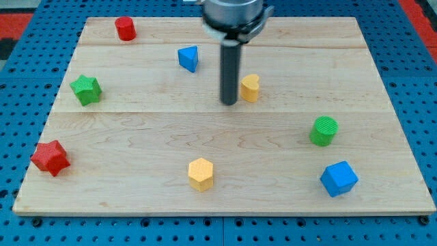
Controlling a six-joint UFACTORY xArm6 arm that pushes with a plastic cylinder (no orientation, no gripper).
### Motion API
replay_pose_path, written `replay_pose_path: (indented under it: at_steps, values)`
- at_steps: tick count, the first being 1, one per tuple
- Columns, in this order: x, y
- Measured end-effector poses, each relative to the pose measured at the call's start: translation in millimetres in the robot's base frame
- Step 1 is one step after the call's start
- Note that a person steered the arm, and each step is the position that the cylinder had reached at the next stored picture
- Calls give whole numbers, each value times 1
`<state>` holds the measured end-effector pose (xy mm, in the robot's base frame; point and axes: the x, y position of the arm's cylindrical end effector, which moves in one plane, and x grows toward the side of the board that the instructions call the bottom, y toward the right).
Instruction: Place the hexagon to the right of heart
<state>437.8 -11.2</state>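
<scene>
Camera view. A pale wooden worktop [287, 157] lies on a blue perforated base [416, 82]. The arm carries no fingers, so there is nothing to stand apart or together; it ends in a straight dark rod hanging from a grey mount at the view's top centre. My tip [229, 103] rests a little above the board's centre, just beside the yellow heart [250, 88], on that block's left; whether rod and heart touch cannot be told.

The yellow hexagon [201, 173] sits near the view's bottom edge, slightly left of centre, well apart from the tip and below and to the left of the heart.

Other blocks are scattered about the board:
- The blue triangular block [189, 58] lies up and to the left of the tip.
- The red cylinder-like block [125, 29] sits near the top left corner.
- The green star [86, 89] lies at the view's left.
- The red star [50, 157] lies near the bottom left corner.
- The green cylinder [323, 131] stands at the view's right.
- The blue cube [339, 178] lies just below it, near the bottom right.
</scene>
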Motion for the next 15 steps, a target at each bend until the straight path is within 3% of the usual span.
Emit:
replay_pose_path:
  at_steps: [2, 4, 5, 9, 11, 12, 15]
  values:
    - [100, -93]
    - [169, -78]
    - [167, -45]
    - [76, 66]
    - [113, 51]
    - [94, 20]
    - [45, 40]
